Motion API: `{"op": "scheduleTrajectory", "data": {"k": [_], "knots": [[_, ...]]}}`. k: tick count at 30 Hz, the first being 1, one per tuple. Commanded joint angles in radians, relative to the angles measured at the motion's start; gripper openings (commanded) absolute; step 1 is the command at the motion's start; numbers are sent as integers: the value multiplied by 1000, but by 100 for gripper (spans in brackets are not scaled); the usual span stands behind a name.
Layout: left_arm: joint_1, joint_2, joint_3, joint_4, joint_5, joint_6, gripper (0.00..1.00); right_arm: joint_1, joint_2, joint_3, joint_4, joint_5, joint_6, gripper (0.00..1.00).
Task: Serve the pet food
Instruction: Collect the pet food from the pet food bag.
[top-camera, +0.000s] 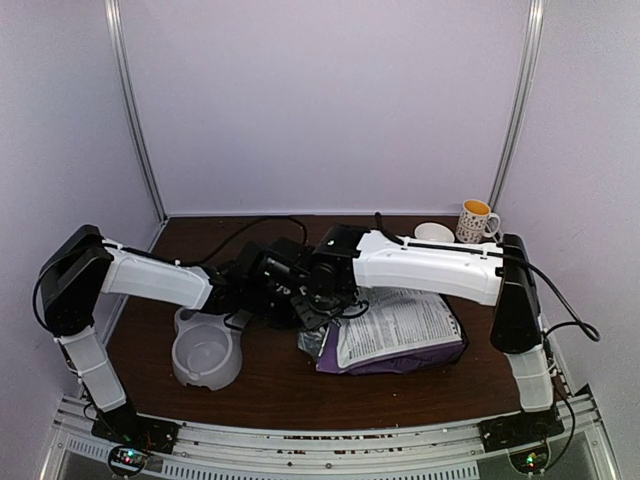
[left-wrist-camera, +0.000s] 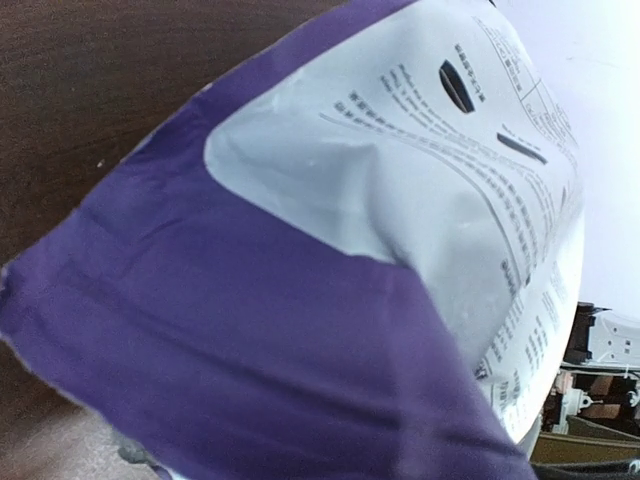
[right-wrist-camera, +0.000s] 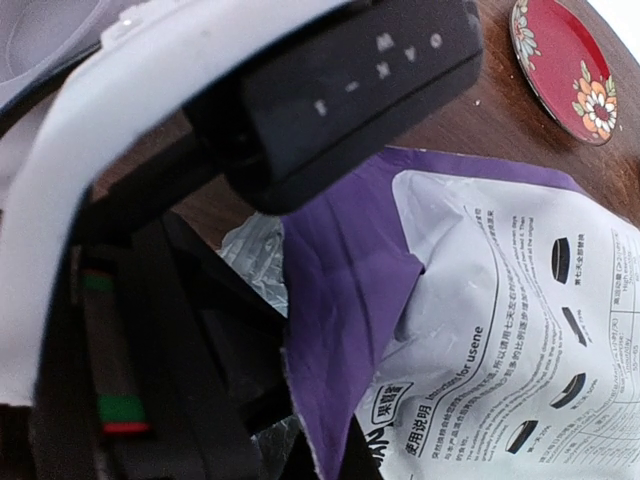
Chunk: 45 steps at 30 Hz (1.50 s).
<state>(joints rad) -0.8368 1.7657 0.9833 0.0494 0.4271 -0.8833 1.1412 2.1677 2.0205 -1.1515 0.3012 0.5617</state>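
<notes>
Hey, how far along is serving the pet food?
Nothing looks served yet: the pale grey plastic pet bowl is empty and no kibble shows. In hand: the left hand and right hand meet at the torn end of the purple-and-white printed bag, which lies flat. Still to do: lifting it and pouring kibble into the bowl.

The purple bag reads "for usene".

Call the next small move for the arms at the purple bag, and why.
Probably lift the purple printed foil bag by its torn left end and swing it toward the grey plastic bowl. The left gripper and the shut right gripper meet at that end; the bag lies flat on the table and the bowl looks empty.
</notes>
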Motion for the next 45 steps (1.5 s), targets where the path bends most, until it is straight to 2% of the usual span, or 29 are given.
{"op": "scheduleTrajectory", "data": {"k": [1, 5, 17, 25, 37, 45], "knots": [[-1, 71, -47, 56, 62, -45, 0, -11, -57, -49, 24, -16, 28, 0], [-1, 109, -64, 170, 120, -78, 0, -14, -78, -85, 47, -25, 38, 0], [-1, 162, -57, 253, 182, -90, 0, -18, -129, -199, 96, -28, 62, 0], [12, 130, -151, 420, 251, -142, 0, -40, -198, -302, 138, -23, 68, 0], [38, 30, -279, 543, 292, -175, 0, -59, -293, -442, 239, -42, 79, 0], [67, -21, -336, 574, 303, -176, 0, -60, -312, -466, 249, -44, 87, 0]]}}
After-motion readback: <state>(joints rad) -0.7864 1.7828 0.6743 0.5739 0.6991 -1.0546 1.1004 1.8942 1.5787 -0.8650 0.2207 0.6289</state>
